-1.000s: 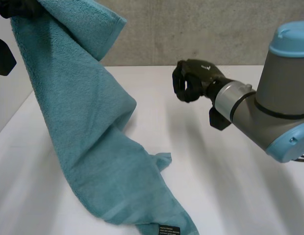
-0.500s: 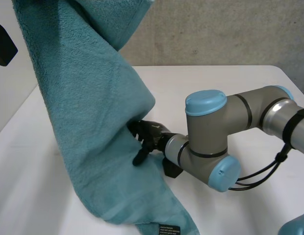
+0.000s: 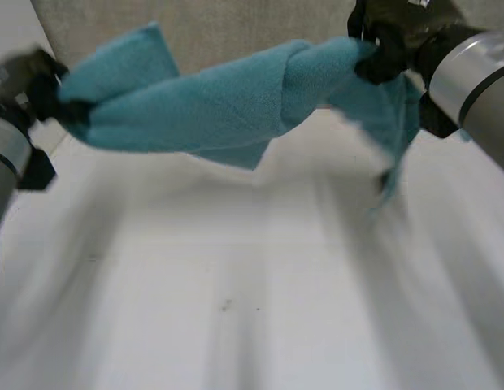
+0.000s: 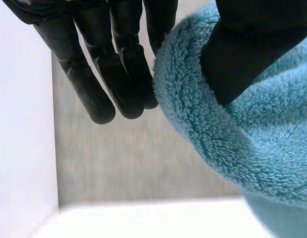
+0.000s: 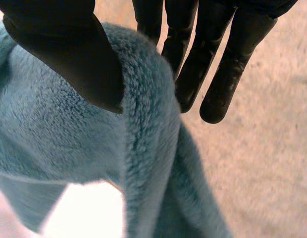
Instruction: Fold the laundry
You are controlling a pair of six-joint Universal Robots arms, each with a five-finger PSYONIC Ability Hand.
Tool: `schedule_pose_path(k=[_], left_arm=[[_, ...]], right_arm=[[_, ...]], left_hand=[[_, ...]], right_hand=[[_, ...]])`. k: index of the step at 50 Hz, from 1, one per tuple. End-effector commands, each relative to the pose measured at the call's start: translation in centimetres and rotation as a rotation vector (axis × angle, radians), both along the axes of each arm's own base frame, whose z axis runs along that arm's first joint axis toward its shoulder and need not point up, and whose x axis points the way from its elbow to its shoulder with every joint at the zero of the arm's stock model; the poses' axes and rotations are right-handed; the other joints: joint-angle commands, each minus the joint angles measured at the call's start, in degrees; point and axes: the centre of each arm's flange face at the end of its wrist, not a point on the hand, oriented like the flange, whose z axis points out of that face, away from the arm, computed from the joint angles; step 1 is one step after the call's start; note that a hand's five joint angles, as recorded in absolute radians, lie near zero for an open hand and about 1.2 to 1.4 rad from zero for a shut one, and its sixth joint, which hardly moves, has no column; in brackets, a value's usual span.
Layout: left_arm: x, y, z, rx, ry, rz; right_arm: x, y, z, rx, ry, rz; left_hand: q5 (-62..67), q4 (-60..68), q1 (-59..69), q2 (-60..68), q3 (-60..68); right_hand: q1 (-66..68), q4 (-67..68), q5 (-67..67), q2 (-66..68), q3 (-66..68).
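Head view showed my left hand (image 3: 42,81) and my right hand (image 3: 394,32) holding the fluffy teal terry towel (image 3: 219,106) stretched between them above the white table (image 3: 236,309). Each thumb pinched a towel end, apparently against nearly straight fingers.

The towel (image 3: 228,106) spans the air above the table (image 3: 236,309), open beneath.

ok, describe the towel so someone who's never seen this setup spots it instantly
Above the white table, look between the left arm and the right arm. The teal terry towel is strung across there, loosely twisted, one end pinched by the left robot hand, the other by the right robot hand. It is the only cloth in sight: fuzzy teal against the hard black hands.
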Motion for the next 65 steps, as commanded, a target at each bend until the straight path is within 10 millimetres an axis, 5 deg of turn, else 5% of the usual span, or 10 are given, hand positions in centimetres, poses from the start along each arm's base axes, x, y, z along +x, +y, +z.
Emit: schedule_pose_path(k=[1, 8, 14, 20, 25, 30, 43, 55, 57, 65], left_arm=[[-0.4, 0.4, -7.1, 0.224, -0.015, -0.012], [0.1, 2.1, -11.0, 0.384, -0.062, -0.009], [0.5, 4.4, -10.4, 0.506, -0.117, -0.020], [0.0, 4.1, -5.1, 0.272, -0.132, -0.048], [-5.4, 5.7, -1.8, 0.044, -0.199, -0.303], [-11.0, 6.8, -4.6, 0.059, -0.341, -0.578], [-15.4, 6.2, -11.5, 0.169, -0.528, -0.858], [-16.1, 9.1, -12.7, 0.298, -0.431, -1.163], [-16.2, 8.6, -12.8, 0.295, -0.433, -1.138], [-15.9, 3.0, -10.6, 0.124, -0.526, -0.725]], right_arm=[[2.5, 3.2, -3.4, 0.144, 0.097, 0.177], [4.2, 5.9, -13.9, 0.337, 0.438, 0.280], [3.3, 6.6, -16.4, 0.399, 0.504, 0.259], [2.8, 7.3, -14.6, 0.358, 0.484, 0.255], [2.1, 8.7, -12.4, 0.290, 0.447, 0.263], [1.4, 10.4, -10.6, 0.207, 0.408, 0.286], [0.5, 13.2, -8.3, 0.080, 0.372, 0.382], [-1.5, 9.2, -8.8, 0.096, 0.381, 0.263], [-1.1, 8.4, -9.5, 0.097, 0.414, 0.264], [0.3, 4.4, -9.3, 0.030, 0.396, 0.208]], left_hand=[[15.1, 11.0, 14.7, 10.7, 11.2], [-31.8, -35.9, -32.2, -36.2, -35.7], [-53.7, -57.8, -54.1, -58.1, -57.6], [-53.0, -57.1, -53.4, -57.4, -56.9], [-50.7, -54.7, -51.1, -55.0, -54.6], [-49.0, -53.0, -49.4, -53.4, -52.9], [-51.8, -55.9, -52.2, -56.2, -55.7], [-13.6, -17.6, -14.0, -18.0, -17.5], [15.5, 11.5, 15.1, 11.2, 11.6], [15.6, 11.5, 15.2, 11.2, 11.7]], right_hand=[[25.1, 11.9, 14.5, 12.8, 12.3], [25.1, 11.9, 14.5, 12.8, 12.3], [25.1, 11.9, 14.5, 12.8, 12.3], [25.1, 11.9, 14.5, 12.8, 12.3], [25.1, 11.9, 14.5, 12.8, 12.3], [25.1, 11.9, 14.5, 12.8, 12.3], [25.1, 11.9, 14.5, 12.8, 12.3], [25.1, 11.9, 14.5, 12.8, 12.3], [25.1, 11.9, 14.5, 12.8, 12.3], [25.1, 11.9, 14.5, 12.8, 12.3]])
